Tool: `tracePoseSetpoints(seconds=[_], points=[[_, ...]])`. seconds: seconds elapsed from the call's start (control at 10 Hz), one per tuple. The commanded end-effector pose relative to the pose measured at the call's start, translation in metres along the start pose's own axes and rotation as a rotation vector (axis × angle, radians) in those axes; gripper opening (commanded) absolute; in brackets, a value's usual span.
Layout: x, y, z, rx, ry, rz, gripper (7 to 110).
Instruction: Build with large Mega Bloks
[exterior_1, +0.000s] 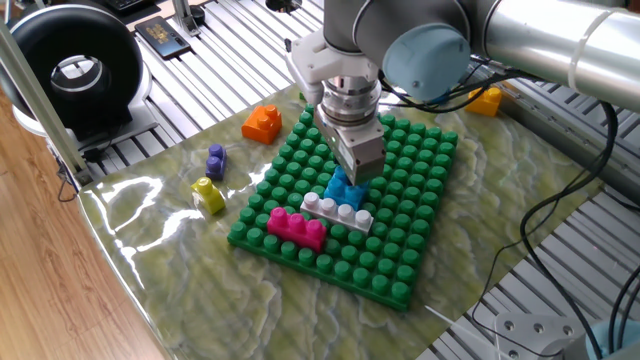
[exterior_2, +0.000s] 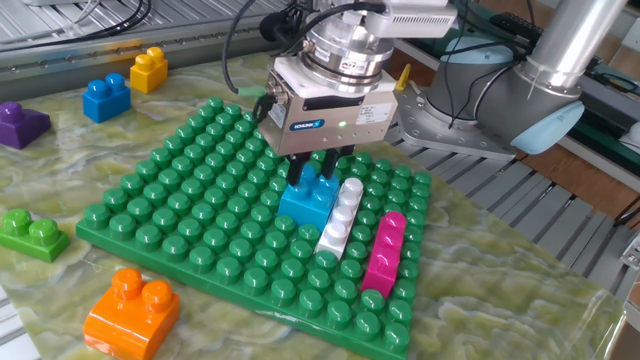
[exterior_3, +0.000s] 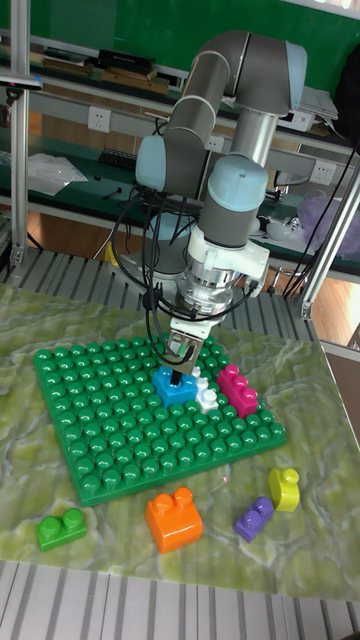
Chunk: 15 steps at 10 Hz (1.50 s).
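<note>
On the green baseplate (exterior_2: 190, 225), your gripper (exterior_2: 319, 165) stands straight down over the light blue block (exterior_2: 308, 198), its fingertips reaching the block's studs. From the other fixed view you can see one dark finger (exterior_2: 296, 168) against the stud at the block's far end and a second one just beside it, toward the white-grey block (exterior_2: 339, 218). Whether the fingers are clamped on a stud or merely resting around it, you cannot tell; the gripper body hides the gap in one fixed view, and the tall fixed view is too small to settle it.

That light blue block sits pressed onto the baseplate studs, near the plate's middle. Touching its side lies the white-grey block, a single row of studs, and next along is the magenta block (exterior_2: 383, 252), running parallel.

Off the plate, on the marbled mat (exterior_1: 150, 260), you have an orange block (exterior_2: 130, 312) near one corner, a green block (exterior_2: 32, 234), a purple block (exterior_2: 20, 124), a dark blue block (exterior_2: 105, 98) and a yellow block (exterior_2: 148, 69), all well apart from the gripper.
</note>
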<state>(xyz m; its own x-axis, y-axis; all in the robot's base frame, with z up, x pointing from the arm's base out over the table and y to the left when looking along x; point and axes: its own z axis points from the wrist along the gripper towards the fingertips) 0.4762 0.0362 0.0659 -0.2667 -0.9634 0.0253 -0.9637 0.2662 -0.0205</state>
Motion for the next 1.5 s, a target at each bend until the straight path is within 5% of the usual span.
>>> tracePoseSetpoints(seconds=[0.0, 1.4], points=[[-0.0009, 0.0055, -0.0032, -0.009, -0.011, 0.01, 44], [0.0018, 0.0061, 0.0028, -0.002, -0.013, 0.018, 44]])
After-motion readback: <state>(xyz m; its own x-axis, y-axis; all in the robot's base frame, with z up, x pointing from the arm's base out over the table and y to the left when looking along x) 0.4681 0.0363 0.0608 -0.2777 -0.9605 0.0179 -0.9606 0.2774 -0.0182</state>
